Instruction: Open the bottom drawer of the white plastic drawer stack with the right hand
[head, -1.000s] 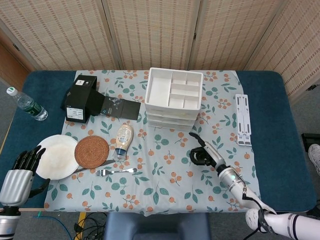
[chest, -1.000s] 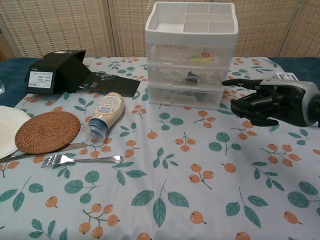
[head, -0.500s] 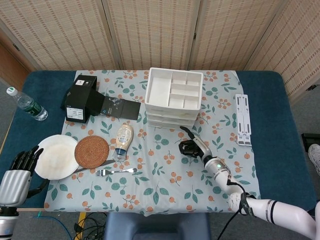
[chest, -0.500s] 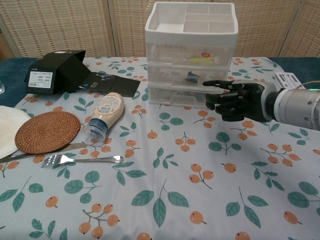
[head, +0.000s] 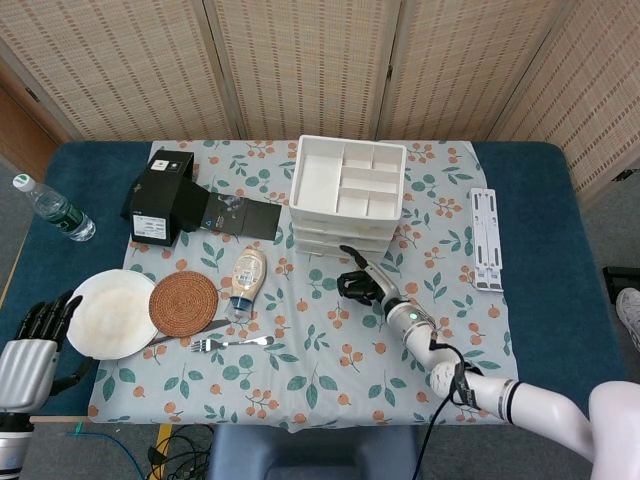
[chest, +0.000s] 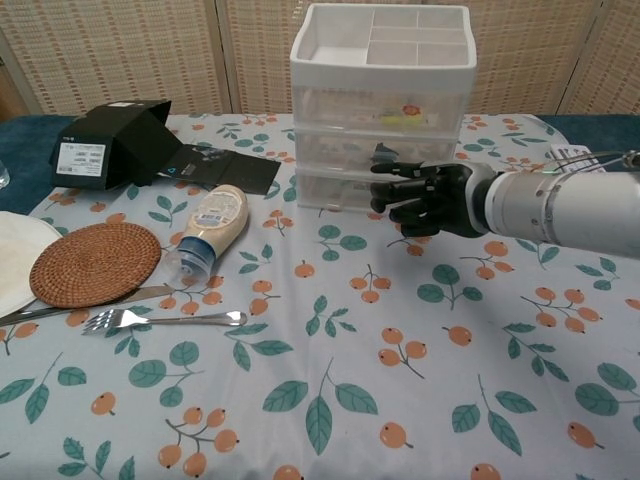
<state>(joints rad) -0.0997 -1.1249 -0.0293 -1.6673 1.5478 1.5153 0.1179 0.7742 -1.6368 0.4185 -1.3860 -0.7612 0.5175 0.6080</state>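
Drawer stack (chest: 381, 110) sits at the back centre of the surface (chest: 330, 390), all three drawers closed. Bottom drawer (chest: 345, 190) contents I can't tell; middle one shows a dark item, top one something yellow with an orange spot. Open tray on top has empty compartments. My right hand (chest: 428, 197) is just in front of the bottom drawer, fingers (chest: 390, 170) curled, gripping nothing; contact unclear. Left hand (head: 32, 345) hangs off the near-left edge beside the plate (head: 110, 313), fingers apart, holding nothing.

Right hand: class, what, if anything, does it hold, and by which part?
Nothing is visibly held. The right hand is in front of the bottom drawer, fingers partly curled; contact with it cannot be told.
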